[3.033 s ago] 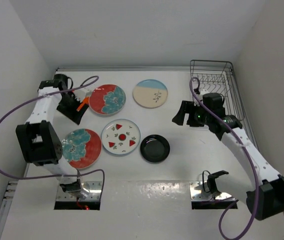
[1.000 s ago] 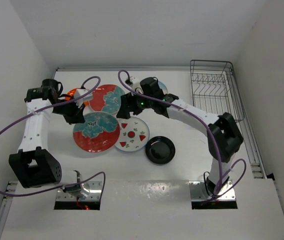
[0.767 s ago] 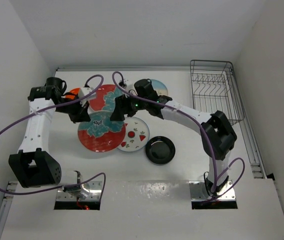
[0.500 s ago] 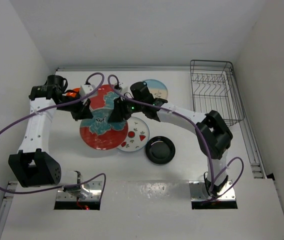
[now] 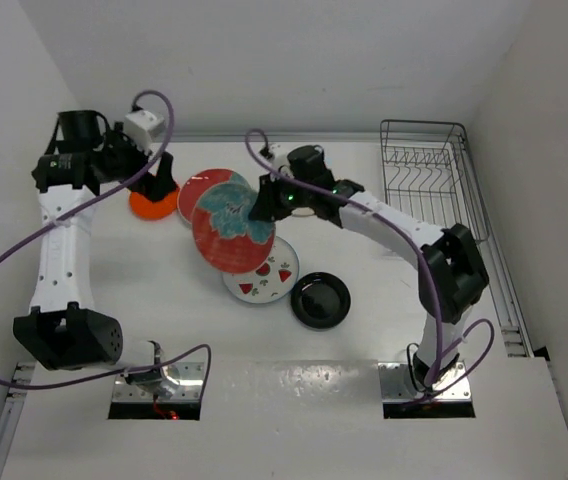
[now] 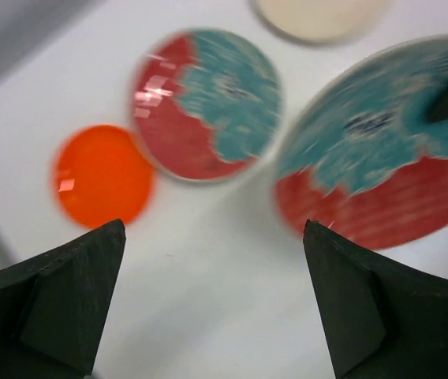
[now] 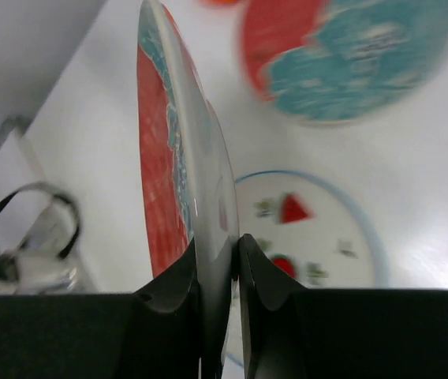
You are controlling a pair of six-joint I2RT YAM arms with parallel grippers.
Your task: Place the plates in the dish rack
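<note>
My right gripper [image 7: 217, 246]: clamped on the tilted red flowered plate's [image 5: 226, 236] rim.
My left gripper [image 6: 212, 229]: spread wide over the orange plate [image 5: 146, 205].
Beneath: watermelon plate [image 5: 272, 282].

Around the watermelon plate [image 5: 269, 281] on the worktop [image 5: 364, 250]: the lifted plate [image 5: 226, 235] overhangs its rear-left edge, the near small plate [image 5: 316, 298] lies just right, and the dish rack [image 5: 424, 160] stands well right and behind.

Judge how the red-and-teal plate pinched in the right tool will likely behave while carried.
The red-and-teal plate looks rigid: it juts out edge-on without sagging. Its shiny rim and the right tool gripping only the rim suggest it could slip or pivot. It is probably ceramic, so a drop would likely chip it.
</note>
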